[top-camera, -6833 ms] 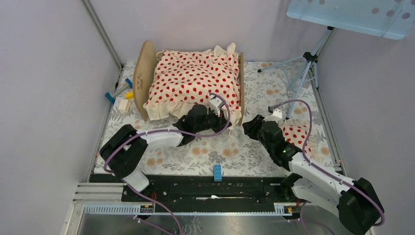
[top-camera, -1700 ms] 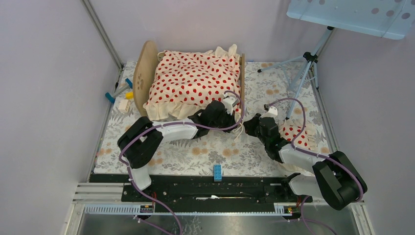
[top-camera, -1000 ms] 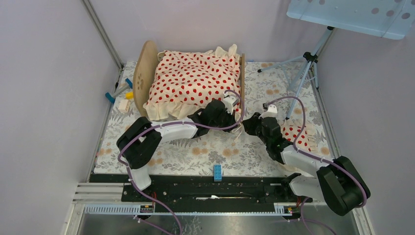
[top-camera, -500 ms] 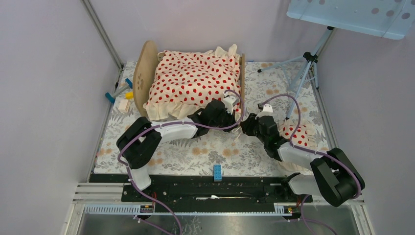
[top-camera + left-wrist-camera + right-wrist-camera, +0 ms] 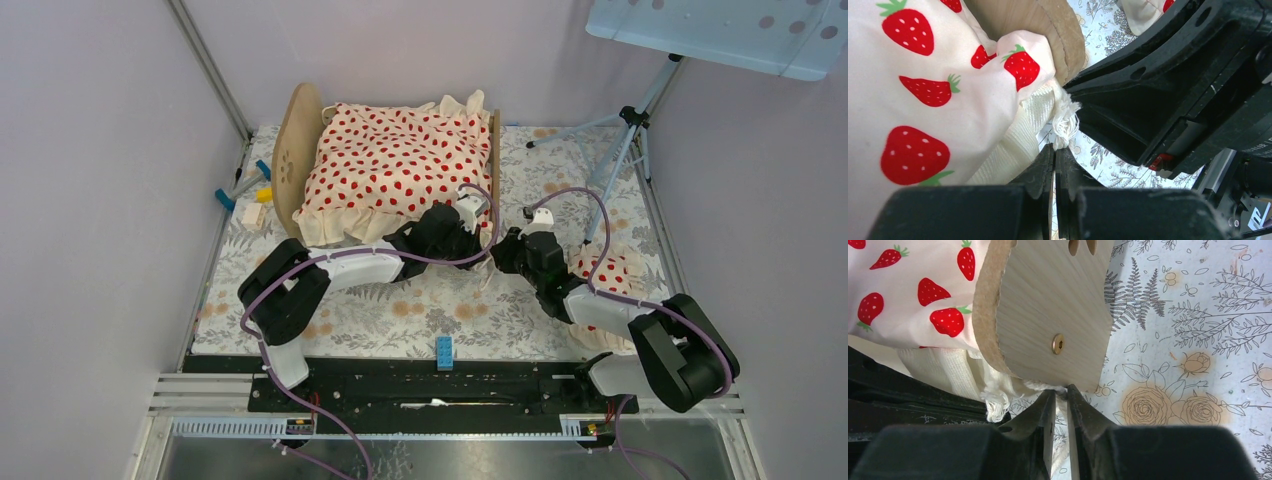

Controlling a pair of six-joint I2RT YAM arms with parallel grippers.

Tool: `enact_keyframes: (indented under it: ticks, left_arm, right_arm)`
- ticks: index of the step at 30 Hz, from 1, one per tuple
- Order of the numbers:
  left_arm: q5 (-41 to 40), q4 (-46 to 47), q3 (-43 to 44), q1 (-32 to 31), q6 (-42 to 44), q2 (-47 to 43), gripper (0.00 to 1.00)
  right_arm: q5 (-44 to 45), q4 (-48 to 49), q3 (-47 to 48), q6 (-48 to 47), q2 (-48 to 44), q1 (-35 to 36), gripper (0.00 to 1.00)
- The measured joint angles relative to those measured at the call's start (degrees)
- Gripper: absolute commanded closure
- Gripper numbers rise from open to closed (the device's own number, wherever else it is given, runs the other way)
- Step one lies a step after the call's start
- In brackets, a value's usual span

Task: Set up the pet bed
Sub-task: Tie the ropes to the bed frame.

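1. Pinching shut, the left gripper (image 5: 1055, 150) has its tips clenched on the frayed end of a cream tie cord at the corner of the strawberry cushion (image 5: 923, 90).
2. Facing it, the right gripper (image 5: 1060, 391) shows only a slit between its jaws. Its tips are at loose threads just below the wooden end board (image 5: 1048, 305), and I cannot tell whether it has caught them.
3. Both arms lie low. The left reaches toward 2 o'clock and the right toward 10 o'clock, so the wrists meet at the 5 o'clock corner of the pet bed (image 5: 291, 160). The bed sits at 11 o'clock on the table (image 5: 440, 310).
4. The step in hand, I judge, is tying the cushion's cord at the wooden end board. The next move calls for pulling the cord ends apart to tighten the tie, then fetching the pillow (image 5: 612, 268) at 3 o'clock of the right wrist.
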Motion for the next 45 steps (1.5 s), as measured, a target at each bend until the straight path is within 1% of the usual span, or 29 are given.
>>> enact_keyframes:
  ticks: [4,9,21,30,37,45]
  left_arm:
    - [0.0,0.0,0.0,0.0,0.0,0.0,1.0]
    - [0.0,0.0,0.0,0.0,0.0,0.0,1.0]
    - [1.09,-0.83,1.01,-0.02,0.07,0.0,1.0]
    - [1.79,-0.85,4.17,-0.46,0.44,-0.17,1.0]
    - [1.18,-0.81,4.37,-0.48,0.42,-0.15,1.0]
    - [-0.72,0.59,4.37,-0.48,0.17,0.15,1.0]
  right_arm:
    - [0.09,-0.15,0.0,-0.74,-0.02,-0.07,0.92]
    - [0.33,-0.9,0.0,-1.29,-0.72,-0.13,1.0]
    - [0.7,-4.59,-0.17,-3.74,-9.4,-0.13,1.0]
    - [0.5,-8.63,-0.17,-4.72,-10.38,-0.13,1.0]
    - [-0.63,-10.95,-0.15,-4.83,-12.81,-0.13,1.0]
    - [-2.14,-12.74,-0.13,-3.96,-13.31,-0.13,1.0]
